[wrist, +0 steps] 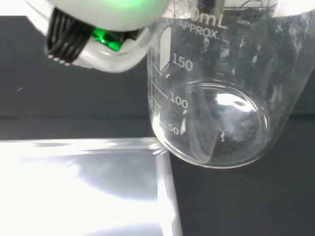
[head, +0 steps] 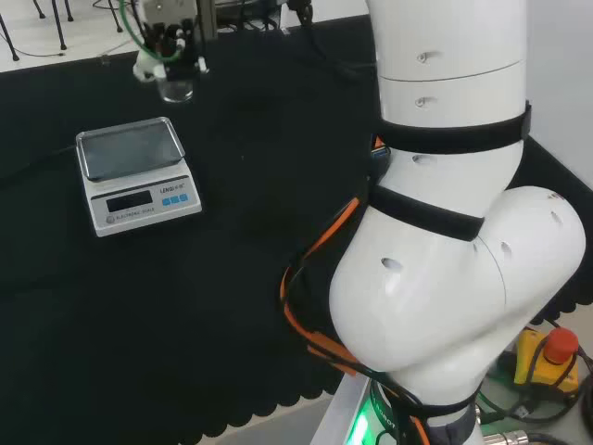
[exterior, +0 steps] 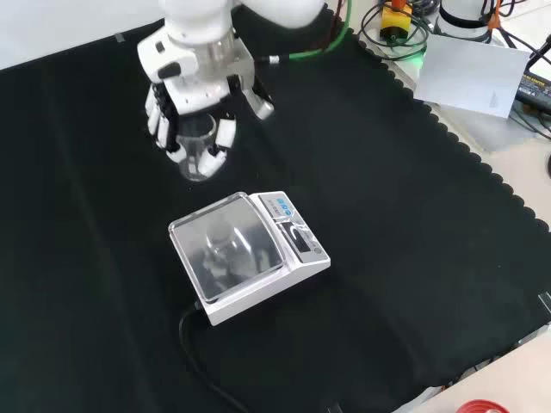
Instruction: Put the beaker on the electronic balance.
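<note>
Balance (exterior: pixel 250 254) lies near beaker (exterior: pixel 198 151), which curled fingers (exterior: pixel 225 138) clasp.

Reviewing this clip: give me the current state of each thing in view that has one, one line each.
beaker: clear glass, upright, looks empty, held in the hand, not yet over the pan.
hand: fingers curled round the beaker, beyond the balance in the front view.
electronic balance: on the black cloth, pan bare, nothing on it.
balance cable: trails from the balance across the cloth toward the near edge.
</note>
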### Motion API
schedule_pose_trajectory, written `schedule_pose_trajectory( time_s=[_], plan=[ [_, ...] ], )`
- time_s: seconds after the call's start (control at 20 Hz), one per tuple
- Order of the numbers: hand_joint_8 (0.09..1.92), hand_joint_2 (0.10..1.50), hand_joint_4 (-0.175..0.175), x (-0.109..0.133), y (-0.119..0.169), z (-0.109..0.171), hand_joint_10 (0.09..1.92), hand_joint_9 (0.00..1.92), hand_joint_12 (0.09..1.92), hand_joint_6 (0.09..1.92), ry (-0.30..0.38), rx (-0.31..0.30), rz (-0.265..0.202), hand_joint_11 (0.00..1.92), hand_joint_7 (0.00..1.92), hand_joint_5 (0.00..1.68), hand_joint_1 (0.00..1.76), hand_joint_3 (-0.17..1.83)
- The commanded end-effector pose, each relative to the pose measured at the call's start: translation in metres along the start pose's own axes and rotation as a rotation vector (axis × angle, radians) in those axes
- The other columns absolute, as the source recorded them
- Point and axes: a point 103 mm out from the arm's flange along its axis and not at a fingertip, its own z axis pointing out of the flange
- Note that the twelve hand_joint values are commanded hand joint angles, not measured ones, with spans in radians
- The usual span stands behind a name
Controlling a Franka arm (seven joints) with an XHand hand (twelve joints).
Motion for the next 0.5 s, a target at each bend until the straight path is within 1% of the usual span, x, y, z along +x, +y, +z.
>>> schedule_pose_trajectory(
  time_s=[0.05,0.15,0.2,0.25,0.3,0.35,0.4,0.45,0.5],
  plan=[
    [0.72,0.70,0.070,0.036,0.006,0.031,0.34,1.32,0.98,0.73,0.037,0.034,-0.061,1.05,1.26,1.21,1.26,0.60],
    [0.70,0.70,0.067,0.043,0.009,0.045,0.34,1.32,0.98,0.74,0.049,0.054,-0.082,1.05,1.27,1.21,1.27,0.60],
    [0.70,0.70,0.066,0.048,0.010,0.051,0.34,1.32,0.98,0.74,0.045,0.062,-0.091,1.05,1.27,1.21,1.27,0.60],
    [0.70,0.70,0.066,0.060,0.010,0.061,0.34,1.32,0.98,0.74,0.030,0.074,-0.105,1.05,1.27,1.21,1.27,0.60],
    [0.70,0.70,0.065,0.065,0.011,0.067,0.34,1.32,0.98,0.74,0.023,0.076,-0.109,1.05,1.27,1.21,1.27,0.60],
    [0.69,0.69,0.065,0.058,0.013,0.073,0.34,1.33,0.98,0.73,0.020,0.081,-0.130,1.05,1.27,1.21,1.27,0.61],
    [0.69,0.69,0.065,0.085,0.019,0.071,0.33,1.33,0.98,0.73,0.013,0.088,-0.132,1.06,1.28,1.21,1.27,0.62],
    [0.69,0.69,0.065,0.089,0.018,0.072,0.33,1.33,0.98,0.73,0.013,0.085,-0.133,1.06,1.28,1.21,1.27,0.62],
    [0.69,0.68,0.065,0.102,0.019,0.079,0.33,1.33,0.98,0.73,0.002,0.094,-0.147,1.06,1.28,1.21,1.27,0.62]
  ],
)
